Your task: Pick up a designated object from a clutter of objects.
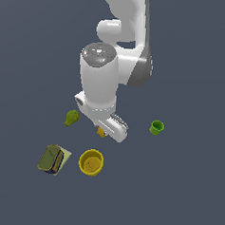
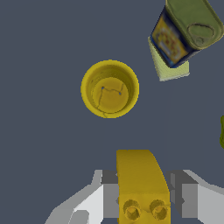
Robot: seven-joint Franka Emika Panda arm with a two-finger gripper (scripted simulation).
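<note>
In the wrist view the designated object, a golden-orange block (image 2: 142, 183) with two studs at one end, sits between my gripper's (image 2: 143, 177) two grey fingers, which stand open around it. From the exterior view only a corner of the block (image 1: 101, 131) peeks out under the white hand, where the gripper (image 1: 104, 129) is low over the floor. The clutter lies around it: a yellow cup (image 2: 110, 89), an olive tin (image 2: 188, 26) resting on a cream box (image 2: 170, 70), a green pear-shaped thing (image 1: 71, 117) and a small green cup (image 1: 156, 127).
The yellow cup (image 1: 91, 162) stands just in front of the hand, with the olive tin (image 1: 50, 158) and cream box (image 1: 63, 159) to the exterior view's left of it. The white arm (image 1: 118, 53) rises behind over the dark floor.
</note>
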